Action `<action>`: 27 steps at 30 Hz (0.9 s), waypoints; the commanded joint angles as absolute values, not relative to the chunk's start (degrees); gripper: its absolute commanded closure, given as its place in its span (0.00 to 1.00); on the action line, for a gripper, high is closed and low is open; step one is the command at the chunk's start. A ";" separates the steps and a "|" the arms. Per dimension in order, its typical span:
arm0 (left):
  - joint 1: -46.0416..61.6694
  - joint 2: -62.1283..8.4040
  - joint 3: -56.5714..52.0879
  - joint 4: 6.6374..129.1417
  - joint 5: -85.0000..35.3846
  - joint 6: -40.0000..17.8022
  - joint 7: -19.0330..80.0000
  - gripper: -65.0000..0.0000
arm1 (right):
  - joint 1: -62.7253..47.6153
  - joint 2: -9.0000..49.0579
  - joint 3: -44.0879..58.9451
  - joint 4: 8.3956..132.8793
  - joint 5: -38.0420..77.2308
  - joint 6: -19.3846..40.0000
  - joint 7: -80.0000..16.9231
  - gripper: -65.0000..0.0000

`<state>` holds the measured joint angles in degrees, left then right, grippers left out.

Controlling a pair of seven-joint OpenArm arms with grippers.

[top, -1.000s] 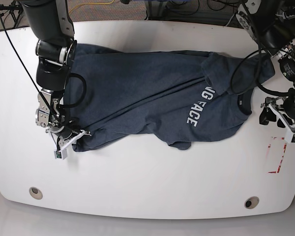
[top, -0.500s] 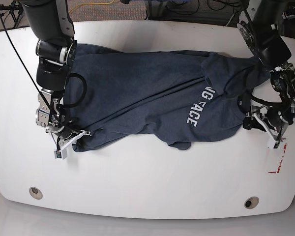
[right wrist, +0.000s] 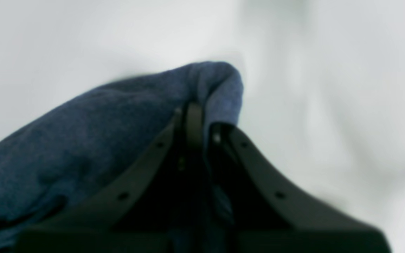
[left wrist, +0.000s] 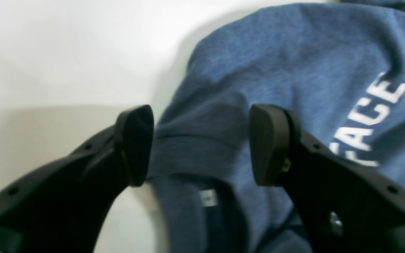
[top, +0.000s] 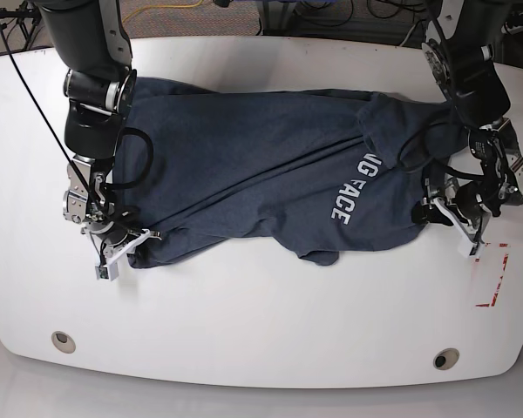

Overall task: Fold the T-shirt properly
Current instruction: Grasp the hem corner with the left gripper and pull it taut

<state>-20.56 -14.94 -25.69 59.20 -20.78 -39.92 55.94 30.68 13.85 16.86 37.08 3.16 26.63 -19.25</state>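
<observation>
The T-shirt (top: 261, 165) lies crumpled across the table (top: 261, 305). The right gripper (right wrist: 197, 116) pinches its corner tightly; the left gripper (left wrist: 200, 144) is wide apart over the collar, holding nothing — lower it straight before closing.

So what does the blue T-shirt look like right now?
The T-shirt is dark navy, soft heathered cloth, lying crumpled and creased across the white table. White block letters reading FACE show near its collar end. The right gripper is shut on one corner, and the left gripper hovers open with its fingers astride the collar.
</observation>
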 commanded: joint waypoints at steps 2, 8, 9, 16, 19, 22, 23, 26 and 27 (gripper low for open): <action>-22.11 -16.66 -23.08 58.15 -21.67 -40.00 52.70 0.39 | 31.69 14.46 16.92 37.93 3.21 26.86 -19.30 1.00; -22.11 -17.89 -19.65 55.52 -21.67 -40.00 50.68 0.39 | 31.60 14.46 17.01 37.93 3.21 26.86 -19.30 1.00; -22.02 -17.89 -19.38 55.16 -21.67 -40.00 50.51 0.39 | 31.60 14.46 17.01 37.93 3.21 26.86 -19.30 1.00; -21.67 -17.71 -17.98 55.16 -21.93 -40.00 50.77 0.39 | 31.60 14.46 17.01 37.93 3.21 26.86 -19.30 1.00; -21.67 -17.63 -17.80 55.16 -22.02 -40.00 51.65 0.39 | 31.60 14.46 17.01 37.93 3.21 26.86 -19.30 1.00; -21.67 -17.19 -17.71 55.16 -22.11 -40.00 52.97 0.39 | 31.60 14.46 17.01 37.93 3.21 26.86 -19.30 1.00; -21.67 -16.84 -17.71 55.16 -22.11 -40.00 53.23 0.39 | 31.60 14.46 17.01 37.93 3.21 26.86 -19.30 1.00; -21.67 -16.04 -17.63 55.16 -21.76 -40.00 53.85 0.47 | 31.60 14.46 17.01 37.93 3.21 26.86 -19.30 1.00; -21.67 -16.04 -17.63 55.16 -21.67 -40.00 53.85 0.54 | 31.60 14.46 17.01 37.93 3.21 26.86 -19.30 1.00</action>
